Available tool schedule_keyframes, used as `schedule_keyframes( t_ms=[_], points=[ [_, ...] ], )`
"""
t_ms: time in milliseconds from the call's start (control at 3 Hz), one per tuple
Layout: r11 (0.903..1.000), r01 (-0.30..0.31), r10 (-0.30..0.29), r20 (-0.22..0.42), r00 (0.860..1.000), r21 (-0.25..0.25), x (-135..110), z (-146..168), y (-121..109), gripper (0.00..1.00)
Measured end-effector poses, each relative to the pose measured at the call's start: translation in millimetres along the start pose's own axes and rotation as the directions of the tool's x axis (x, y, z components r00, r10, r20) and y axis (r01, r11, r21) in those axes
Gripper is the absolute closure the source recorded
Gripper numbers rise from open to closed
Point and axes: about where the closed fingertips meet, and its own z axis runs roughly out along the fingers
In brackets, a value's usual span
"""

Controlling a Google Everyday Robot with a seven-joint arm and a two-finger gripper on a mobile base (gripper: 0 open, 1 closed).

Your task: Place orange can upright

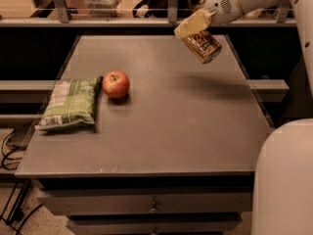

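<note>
The orange can (202,46) is orange-brown with dark markings and hangs tilted in the air above the far right part of the grey table (195,131). My gripper (194,25) is shut on the can's upper end; its yellowish fingers (191,22) cover the top. The white arm reaches in from the upper right. The can's shadow falls on the table below and to the right of it.
A red apple (116,84) sits left of the table's centre. A green snack bag (71,103) lies next to it at the left edge. Shelving and railings run behind the table. The robot's white body (283,180) fills the lower right.
</note>
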Motion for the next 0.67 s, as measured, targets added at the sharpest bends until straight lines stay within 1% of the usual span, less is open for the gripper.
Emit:
schedule_keyframes(
  t_ms=[333,667],
  points=[
    [0.9983,0.056,-0.056,0.009,0.998,-0.014,-3.1,5.1,2.5,1.00],
    [0.9985,0.052,-0.052,0.007,0.999,-0.015,-2.8,6.0,2.4,1.00]
  ],
)
